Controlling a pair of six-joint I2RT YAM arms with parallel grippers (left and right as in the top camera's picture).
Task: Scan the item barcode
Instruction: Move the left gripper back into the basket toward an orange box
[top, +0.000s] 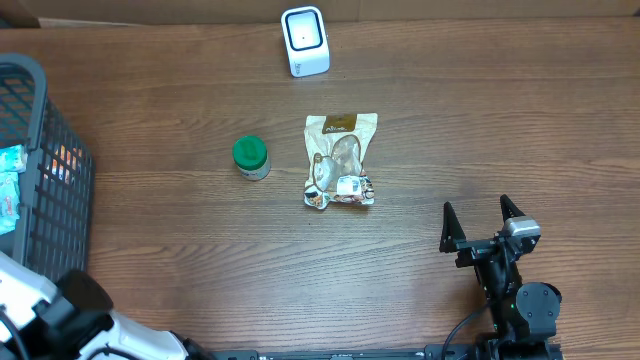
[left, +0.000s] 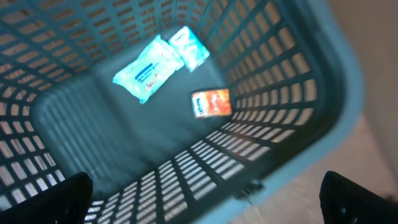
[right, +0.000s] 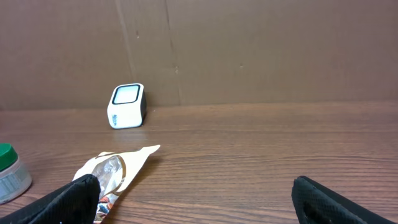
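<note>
The right tool (top: 476, 205) hangs low over the wooden tabletop (top: 480, 120) with its two dark fingers (right: 74, 199) spread wide and nothing between them. Ahead of it and off to its left lies a foil snack pouch (top: 340, 160), flat on the wood, its near end crinkled and shiny and its far end tan; in the right wrist view that pouch (right: 115, 171) sits just beyond the left finger and is apart from it. Farther ahead of the tool, past the pouch and close to the brown back wall, stands the small white scanner (top: 305, 40) with its dark-rimmed window tilted up and towards the tool (right: 196, 183). Left of the pouch, near it but not touching, is a little jar with a green lid (top: 250, 157), standing upright. The left tool (left: 208, 180) is over on the other side, poised above a grey-blue mesh basket (left: 292, 93) and looking down into it, its fingers also spread and gripping nothing. Below it on the basket floor lie two pale blue packets (left: 149, 68), side by side, and an orange packet (left: 211, 102) near them; the view there is blurred, so I cannot read any labels.
</note>
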